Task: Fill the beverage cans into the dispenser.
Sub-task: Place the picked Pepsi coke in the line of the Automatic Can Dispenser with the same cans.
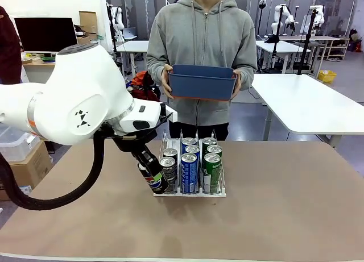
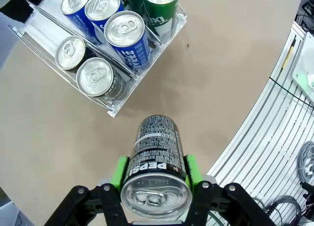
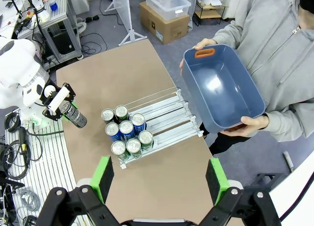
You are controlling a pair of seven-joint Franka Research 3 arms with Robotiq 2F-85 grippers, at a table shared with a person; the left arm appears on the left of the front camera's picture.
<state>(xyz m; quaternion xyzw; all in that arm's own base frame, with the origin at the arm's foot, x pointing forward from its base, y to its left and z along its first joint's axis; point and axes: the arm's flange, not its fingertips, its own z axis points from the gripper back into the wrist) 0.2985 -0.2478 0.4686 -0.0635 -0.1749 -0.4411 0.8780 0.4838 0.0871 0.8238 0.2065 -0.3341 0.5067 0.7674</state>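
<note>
Dispenser [image 1: 193,189] sits mid-frame in the front view, on the brown table [image 1: 284,216]. Eight cans are racked in it. Left lane of the picture: two dark cans [image 1: 168,172]. Middle lane: three blue cans [image 1: 189,172]. Right lane: three green cans [image 1: 212,170]. All stand upright at the near end of their lanes; in the right wrist view the far halves of the lanes show bare.

Person at the far side holds a blue bin [image 1: 202,82] in both hands, upper centre of the front view. In the right wrist view, upper right, its inside looks bare, so no further stock is seen there.

Judgement: loading is nearly complete. One can is out of the rack and in hand; the left lane, one short of the middle lane, looks like its likely slot.

Left gripper [image 2: 155,173] is clamped on a dark Pepsi can [image 2: 156,160], green pads pressing its two sides just below the silver top. In the left wrist view, bottom centre, the can runs away from the camera towards the table. It lies just beside the rack's near left corner in the front view, tilted and apart from the racked cans; whether its base touches the table I cannot tell.

Right gripper [image 3: 159,179], bottom of its own wrist view, has its jaws wide apart, holding nothing, high above the rack.
</note>
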